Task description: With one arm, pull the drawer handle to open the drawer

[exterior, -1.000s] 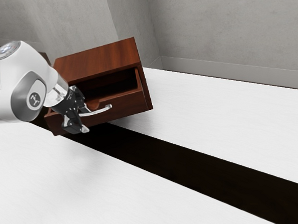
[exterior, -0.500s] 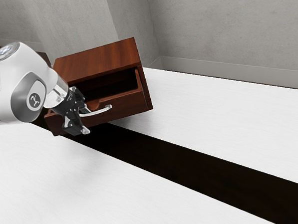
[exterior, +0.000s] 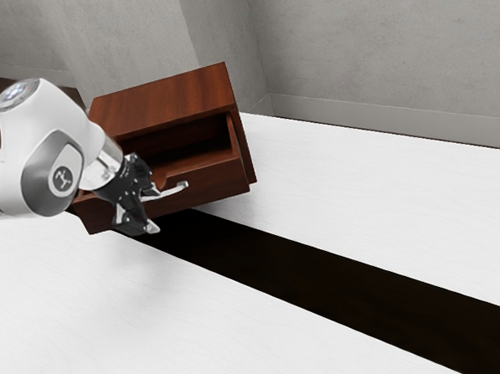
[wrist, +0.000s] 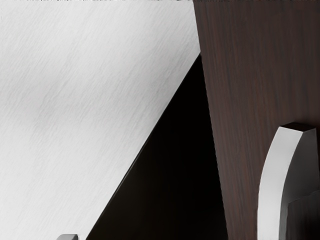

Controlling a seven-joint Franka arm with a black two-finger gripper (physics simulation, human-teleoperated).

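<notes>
Exterior view: my white arm (exterior: pixel 39 156) comes in from the exterior view's left, and my claw (exterior: pixel 151 211) is right at the front of the drawer (exterior: pixel 203 177).
Claw: wide. Its two fingers stand far apart, the top one at the silver handle (exterior: pixel 173 188) and the bottom one down by the drawer's lower edge.
Handle: a thin silver bar on the drawer front. It pokes out past my claw toward the exterior view's right.
Drawer: partly out of the brown cabinet (exterior: pixel 166 99), with a dark gap showing above it.
Cabinet: stands at the far end of a black stripe (exterior: pixel 322 284) that runs across the white table (exterior: pixel 359 190).
Change: the drawer is out a little more than it was half a second ago. Its lower edge sits lower in the picture. My arm and claw have moved the same way, away from the cabinet.
Wrist view: the drawer's dark wood front (wrist: pixel 250 90) is very close, with the curved silver handle (wrist: pixel 280 185) on it. Beside them are the white table (wrist: pixel 75 100) and the black stripe (wrist: pixel 170 190).
</notes>
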